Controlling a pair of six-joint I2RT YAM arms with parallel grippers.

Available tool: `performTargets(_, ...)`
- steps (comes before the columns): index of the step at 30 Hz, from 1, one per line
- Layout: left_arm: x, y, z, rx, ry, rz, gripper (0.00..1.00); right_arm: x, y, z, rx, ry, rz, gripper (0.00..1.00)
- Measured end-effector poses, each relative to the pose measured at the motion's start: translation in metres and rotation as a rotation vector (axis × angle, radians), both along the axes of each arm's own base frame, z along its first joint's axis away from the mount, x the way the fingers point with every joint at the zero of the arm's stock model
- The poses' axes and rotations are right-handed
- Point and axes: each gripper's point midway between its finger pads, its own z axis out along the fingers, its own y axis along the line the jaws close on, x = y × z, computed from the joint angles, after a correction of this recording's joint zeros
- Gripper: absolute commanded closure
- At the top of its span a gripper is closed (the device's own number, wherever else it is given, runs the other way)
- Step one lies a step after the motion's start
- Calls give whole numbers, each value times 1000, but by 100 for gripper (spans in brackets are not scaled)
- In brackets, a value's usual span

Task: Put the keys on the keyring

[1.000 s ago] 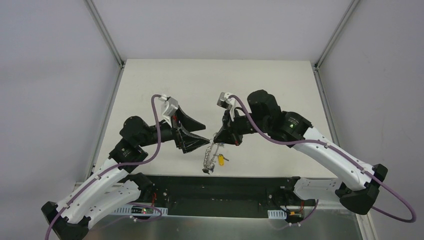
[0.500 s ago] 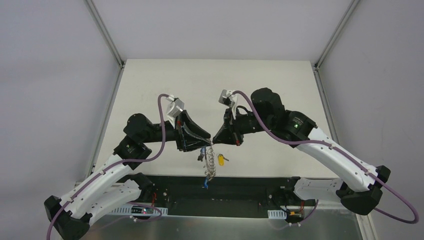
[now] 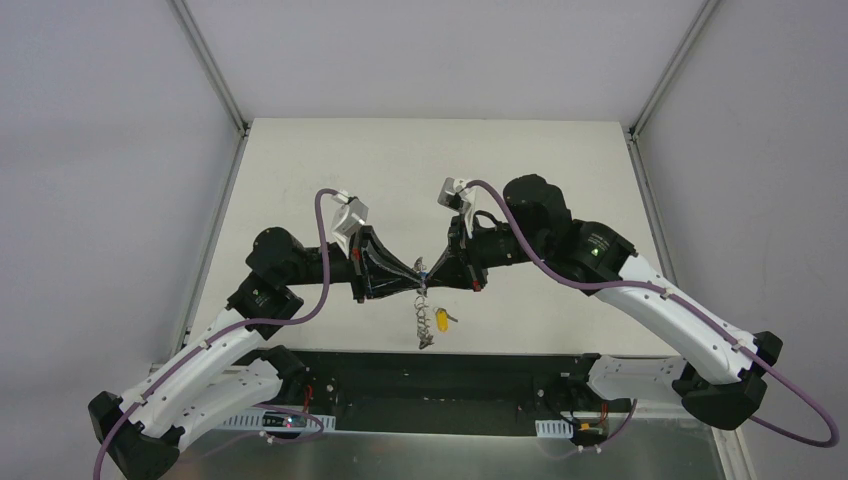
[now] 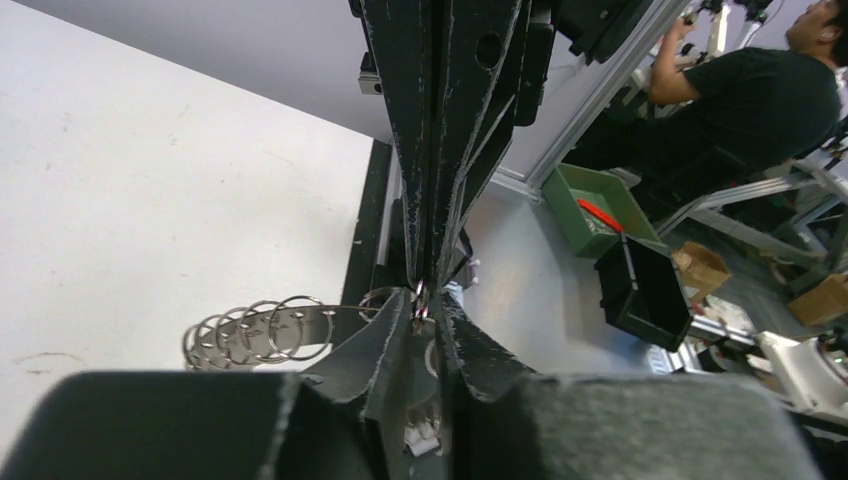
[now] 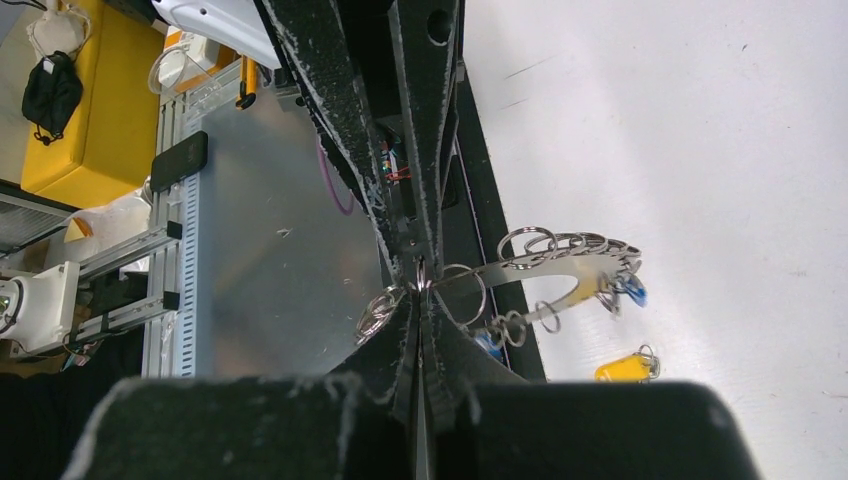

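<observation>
The keyring, a silvery band fringed with small loops, hangs in the air between both arms. My right gripper is shut on its top edge, seen in the right wrist view as the right gripper pinching beside the keyring. My left gripper meets it tip to tip, jaws closed to a sliver on a thin bit of the ring; the left gripper has the keyring's loops to its left. A blue key dangles from the ring. The yellow key lies on the table.
The white table ends at a black rail along the near edge, right under the hanging ring. Metal frame posts stand at the back corners. Beyond the table are a green bin and a black bin.
My left gripper swung in toward the right gripper and closed from wide open onto the ring's top. The ring rose slightly and hangs steadier. The right gripper stayed shut.
</observation>
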Motion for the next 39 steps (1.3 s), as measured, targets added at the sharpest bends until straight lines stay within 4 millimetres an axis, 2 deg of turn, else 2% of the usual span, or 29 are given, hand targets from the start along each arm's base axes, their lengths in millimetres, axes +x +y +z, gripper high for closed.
performTargets(1,0,0,0,0,1,0,100,0,0,0,0,0,-1,100)
performTargets(20,-1,0,1,-5,-4,-4,100,0,0,2,-3,-23,-25,100)
performTargets(28,1,0,3,-12,1,8,100,0,0,4,5,-35,-22,91)
performTargets(34,0,1,2,-8,13,7,100,-1,1,7,17,-48,-13,91)
performTargets(39,0,1,3,-11,10,8,100,-1,1,7,18,-54,-8,84)
